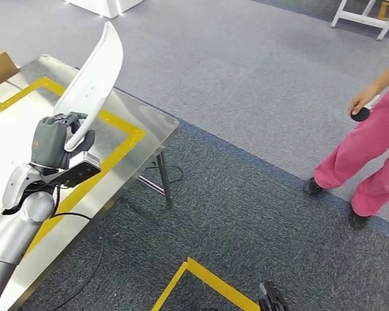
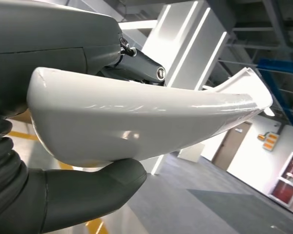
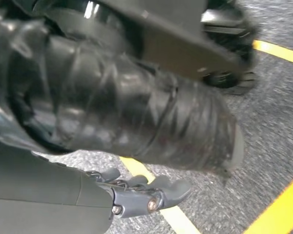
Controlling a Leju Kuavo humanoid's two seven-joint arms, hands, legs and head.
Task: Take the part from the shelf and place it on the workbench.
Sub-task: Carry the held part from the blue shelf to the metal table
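We see our left arm (image 1: 9,236) as smooth silver segments, with black cables looping at the wrist. The left hand (image 1: 60,139) has a grey ribbed cover, a thick grey thumb (image 2: 97,192) and darker fingers. Our right hand (image 3: 137,195) is grey, with small round screws at the finger links. A person (image 1: 366,155) nearby wears pink trousers and dark shoes.

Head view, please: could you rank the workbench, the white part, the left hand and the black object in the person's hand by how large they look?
1. Workbench, largest though cut off by the picture's edge.
2. White part, held nearer the camera, so it may look enlarged.
3. Left hand.
4. Black object in the person's hand, smallest and farthest away.
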